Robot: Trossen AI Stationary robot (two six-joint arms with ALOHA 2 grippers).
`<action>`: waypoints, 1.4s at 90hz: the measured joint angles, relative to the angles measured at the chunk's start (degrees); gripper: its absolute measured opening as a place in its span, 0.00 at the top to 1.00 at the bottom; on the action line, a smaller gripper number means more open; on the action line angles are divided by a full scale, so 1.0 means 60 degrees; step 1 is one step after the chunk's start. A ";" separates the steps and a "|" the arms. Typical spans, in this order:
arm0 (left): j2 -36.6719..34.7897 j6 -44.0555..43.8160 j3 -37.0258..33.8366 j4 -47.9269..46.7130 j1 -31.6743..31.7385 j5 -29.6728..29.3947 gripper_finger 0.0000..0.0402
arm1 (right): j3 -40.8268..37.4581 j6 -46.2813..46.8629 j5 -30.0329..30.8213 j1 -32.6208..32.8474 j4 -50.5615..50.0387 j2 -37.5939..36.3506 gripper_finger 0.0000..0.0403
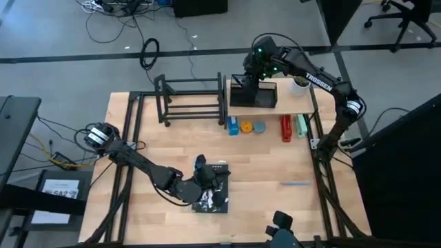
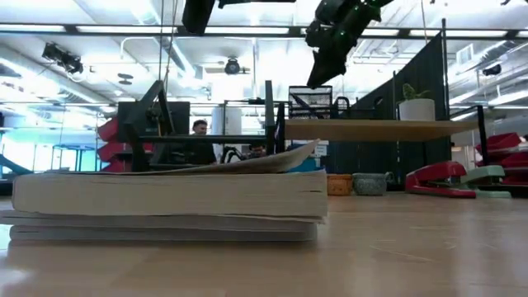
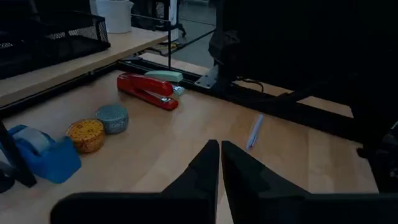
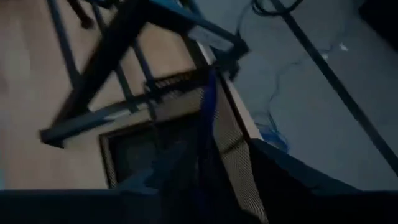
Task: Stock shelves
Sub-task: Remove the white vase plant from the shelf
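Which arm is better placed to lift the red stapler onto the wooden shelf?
Probably the right. The right gripper hangs over the mesh organizer on the wooden shelf, close to the red stapler. The left gripper sits over the books, farther off.

A robotics lab in open office space: grey floor [image 1: 62, 55] with loose cables [image 1: 148, 52] at eleven o'clock, office chair [image 1: 400, 17] at one o'clock, ceiling strip lights [image 2: 247, 30].

Both arms are dark and jointed; the right arm [image 1: 324, 86] carries white "TROSSEN" lettering and green lights near its wrist.
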 joint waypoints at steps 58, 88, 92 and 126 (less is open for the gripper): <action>0.0000 -0.0015 0.0000 0.0006 0.0052 0.0011 1.00 | -0.0014 0.0047 0.0804 0.0127 0.0156 0.0134 0.71; 0.0000 -0.0023 0.0000 0.0073 0.0085 0.0014 1.00 | 0.0010 0.0820 0.0020 -0.0179 0.0738 0.0671 0.54; 0.0000 -0.0022 0.0000 0.0067 0.0085 0.0013 1.00 | 0.0007 0.0950 -0.0222 -0.0253 0.0720 0.0771 0.53; 0.0000 -0.0023 0.0000 0.0070 0.0082 0.0022 1.00 | -0.0083 0.0999 -0.1783 -0.0834 0.0841 0.0890 0.58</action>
